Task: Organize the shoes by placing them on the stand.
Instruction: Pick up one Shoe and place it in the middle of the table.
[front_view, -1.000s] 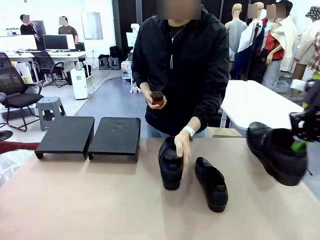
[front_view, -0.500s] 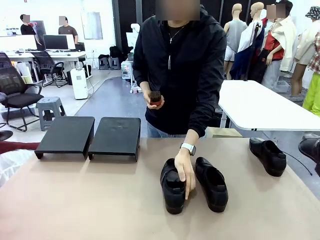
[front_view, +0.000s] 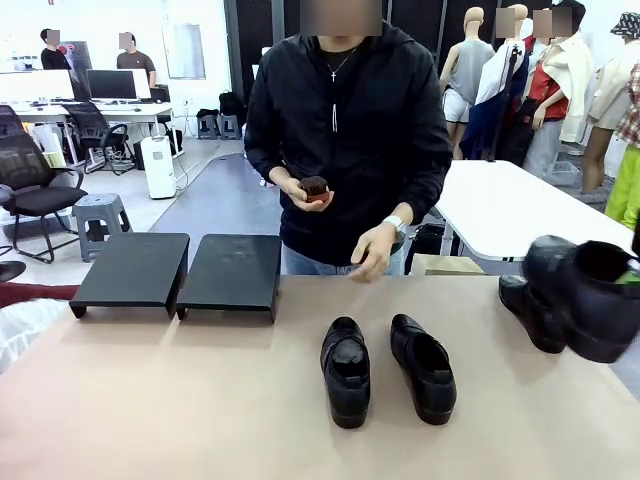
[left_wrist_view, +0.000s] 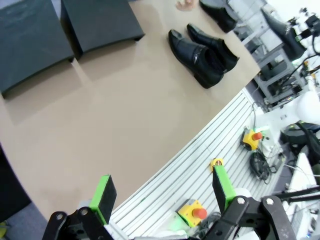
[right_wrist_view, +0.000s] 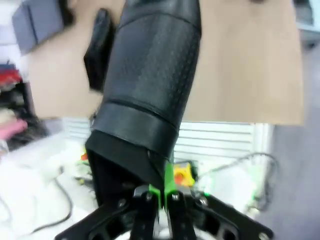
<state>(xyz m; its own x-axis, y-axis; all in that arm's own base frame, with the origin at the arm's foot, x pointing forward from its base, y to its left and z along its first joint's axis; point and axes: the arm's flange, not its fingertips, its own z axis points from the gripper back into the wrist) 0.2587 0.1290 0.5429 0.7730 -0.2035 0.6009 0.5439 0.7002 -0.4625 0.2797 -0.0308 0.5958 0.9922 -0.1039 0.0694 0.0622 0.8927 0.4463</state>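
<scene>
Now | table (front_view: 150, 400) tan, matte | stand (front_view: 232, 268) far left | desk (front_view: 60, 112) behind

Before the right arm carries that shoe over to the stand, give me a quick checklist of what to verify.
1. Grip: right gripper shut on the held shoe, pinching its rim: ok.
2. Stand bare on top, both sections: ok.
3. Left gripper open, well apart from the shoes: ok.
4. Person's hand low near the route to the stand: not ok, probably best to wait.
5. Height to pass over the right middle shoe: cannot tell.
</scene>
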